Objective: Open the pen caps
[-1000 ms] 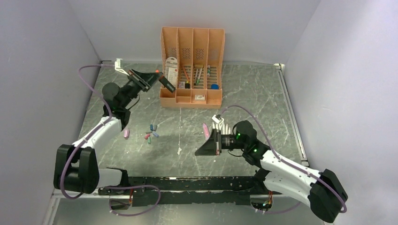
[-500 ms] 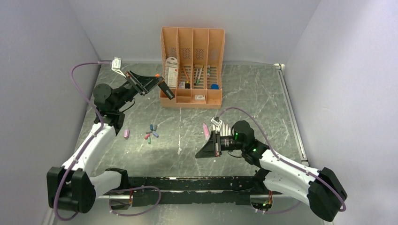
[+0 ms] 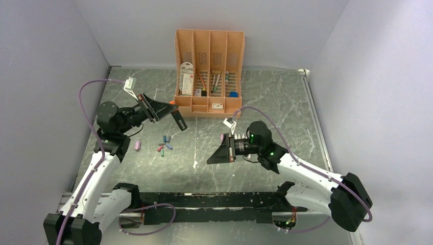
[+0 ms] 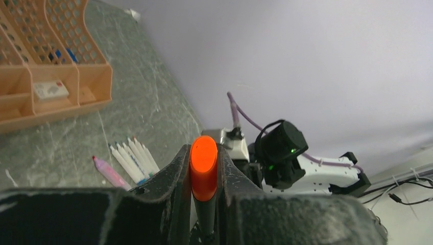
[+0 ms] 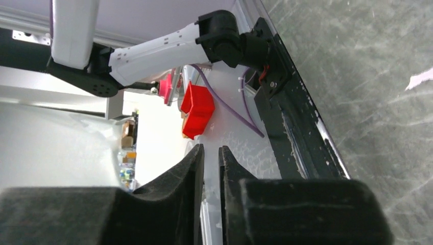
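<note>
My left gripper [image 3: 166,108] is shut on a thick marker with a black body [image 3: 179,120], held above the table in front of the organizer. In the left wrist view my left gripper [image 4: 203,153] clamps the marker's chunky orange cap [image 4: 203,166] between its fingers. My right gripper [image 3: 209,161] hangs above the table's middle, its jaws nearly together with nothing between them; it also shows in the right wrist view [image 5: 211,150]. Several loose small caps [image 3: 164,144], blue, pink and green, lie on the table, with a pink one [image 3: 137,145] further left.
The peach desk organizer [image 3: 209,109] stands at the back centre. Slim white markers [image 4: 134,158] and a pink highlighter [image 4: 110,172] lie near my right arm. A white scrap [image 3: 195,164] lies on the table. The black rail [image 3: 214,200] runs along the near edge.
My left gripper has moved back from the organizer with the marker. My right gripper has shifted left and slightly away from the base.
</note>
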Controlling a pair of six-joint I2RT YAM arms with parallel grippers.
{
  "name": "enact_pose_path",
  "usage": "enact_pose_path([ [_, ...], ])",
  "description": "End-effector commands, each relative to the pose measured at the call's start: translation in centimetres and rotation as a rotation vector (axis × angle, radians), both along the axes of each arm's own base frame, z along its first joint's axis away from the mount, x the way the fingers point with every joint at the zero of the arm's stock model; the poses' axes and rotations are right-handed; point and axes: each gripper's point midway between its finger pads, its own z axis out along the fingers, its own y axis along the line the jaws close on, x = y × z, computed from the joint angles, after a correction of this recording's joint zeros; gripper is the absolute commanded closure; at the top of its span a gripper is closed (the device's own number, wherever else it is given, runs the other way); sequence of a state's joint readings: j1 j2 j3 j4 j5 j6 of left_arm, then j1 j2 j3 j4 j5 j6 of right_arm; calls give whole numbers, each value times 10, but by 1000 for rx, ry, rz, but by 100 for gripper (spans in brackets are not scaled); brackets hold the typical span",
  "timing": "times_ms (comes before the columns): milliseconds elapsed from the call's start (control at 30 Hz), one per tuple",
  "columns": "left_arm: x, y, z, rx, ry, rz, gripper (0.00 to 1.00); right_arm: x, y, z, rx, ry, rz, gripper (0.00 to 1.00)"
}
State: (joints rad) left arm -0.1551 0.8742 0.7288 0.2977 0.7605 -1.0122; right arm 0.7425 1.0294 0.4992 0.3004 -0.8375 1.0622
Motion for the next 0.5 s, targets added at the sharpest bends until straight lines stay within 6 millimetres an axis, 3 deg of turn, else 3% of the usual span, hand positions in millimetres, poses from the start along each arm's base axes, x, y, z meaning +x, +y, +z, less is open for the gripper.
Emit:
enact_pose_path([
  [0,-22,-9,-20,-18,82,-119,92,6,8,13,9,-61,28,71],
  [133,-30,-10,-28,-17,105,-147,92,17,15,18,-4,-89,29,54],
  [467,-43,-10,-57,32,175,-168,92,39,12,13,-25,-97,8,38],
])
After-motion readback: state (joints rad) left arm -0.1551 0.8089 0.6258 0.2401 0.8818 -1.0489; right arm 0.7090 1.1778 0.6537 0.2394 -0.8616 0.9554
